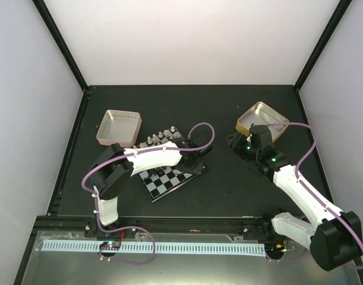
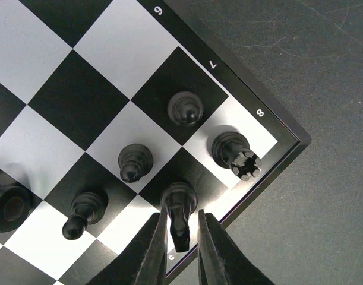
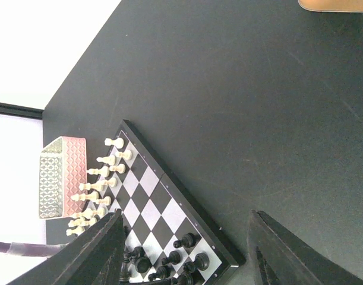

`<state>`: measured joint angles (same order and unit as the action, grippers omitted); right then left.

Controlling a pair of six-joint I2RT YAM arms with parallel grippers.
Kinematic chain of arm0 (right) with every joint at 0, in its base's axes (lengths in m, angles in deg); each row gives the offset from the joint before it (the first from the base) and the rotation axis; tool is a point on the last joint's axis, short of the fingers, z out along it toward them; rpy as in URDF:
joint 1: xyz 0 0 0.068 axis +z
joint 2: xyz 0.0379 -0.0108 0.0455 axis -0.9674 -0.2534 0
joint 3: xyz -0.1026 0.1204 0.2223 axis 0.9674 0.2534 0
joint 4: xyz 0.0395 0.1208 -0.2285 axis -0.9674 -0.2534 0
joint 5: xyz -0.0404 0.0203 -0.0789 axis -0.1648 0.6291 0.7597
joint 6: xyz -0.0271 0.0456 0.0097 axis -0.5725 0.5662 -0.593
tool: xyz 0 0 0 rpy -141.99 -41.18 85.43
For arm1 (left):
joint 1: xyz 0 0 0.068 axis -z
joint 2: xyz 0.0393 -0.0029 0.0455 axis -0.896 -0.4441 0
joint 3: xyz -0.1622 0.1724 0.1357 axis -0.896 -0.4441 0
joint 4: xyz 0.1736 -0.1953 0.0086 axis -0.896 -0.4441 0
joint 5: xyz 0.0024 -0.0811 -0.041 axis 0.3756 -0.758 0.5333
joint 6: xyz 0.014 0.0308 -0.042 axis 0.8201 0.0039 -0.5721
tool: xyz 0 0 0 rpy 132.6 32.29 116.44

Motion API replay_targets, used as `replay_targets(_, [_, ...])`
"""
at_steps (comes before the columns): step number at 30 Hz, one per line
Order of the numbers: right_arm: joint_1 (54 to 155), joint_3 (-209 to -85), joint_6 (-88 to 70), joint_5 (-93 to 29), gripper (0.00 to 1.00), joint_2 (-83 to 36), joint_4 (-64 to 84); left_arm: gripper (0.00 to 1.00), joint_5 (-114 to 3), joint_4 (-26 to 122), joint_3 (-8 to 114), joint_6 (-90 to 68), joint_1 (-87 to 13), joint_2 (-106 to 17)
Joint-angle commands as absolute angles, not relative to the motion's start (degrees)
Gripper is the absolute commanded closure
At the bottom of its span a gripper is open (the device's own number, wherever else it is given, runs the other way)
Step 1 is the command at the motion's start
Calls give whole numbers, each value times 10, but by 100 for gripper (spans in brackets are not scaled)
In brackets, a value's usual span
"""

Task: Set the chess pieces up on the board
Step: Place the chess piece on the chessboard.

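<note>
The board (image 1: pixel 163 183) lies in the middle of the table, with my left arm reaching over it. In the left wrist view my left gripper (image 2: pixel 181 237) hangs over the board's (image 2: pixel 80 101) corner rows. Its fingers flank a black piece (image 2: pixel 180 206) that stands on a dark edge square, and a thin gap shows on each side. A black rook (image 2: pixel 236 154) fills the corner beside it, with black pawns (image 2: pixel 185 109) in the row behind. Pale pieces (image 3: pixel 101 178) line the far side. My right gripper (image 3: pixel 187 217) is open and holds nothing, off to the board's right.
A pink tin (image 1: pixel 119 127) stands at the board's back left, close to the pale pieces (image 1: pixel 160 138). A gold tin (image 1: pixel 263 119) sits at the back right, just behind my right gripper (image 1: pixel 237 144). Black frame posts border the dark table.
</note>
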<state>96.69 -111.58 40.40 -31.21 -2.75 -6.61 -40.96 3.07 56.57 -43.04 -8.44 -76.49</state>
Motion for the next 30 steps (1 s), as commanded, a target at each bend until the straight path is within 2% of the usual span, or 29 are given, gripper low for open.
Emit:
replay_targets(1, [962,-1116,396,-312,43,-24,-69,83,-408,20,590,-429,-83,-773])
replay_targets(15, [961,-1117,390,-313,43,-27,-70,91,-420,36,585,-418,-84,-769])
replay_targets(30, [962,-1144,331,-320,43,-49,-84,81,-415,25,583,-409,-84,-738])
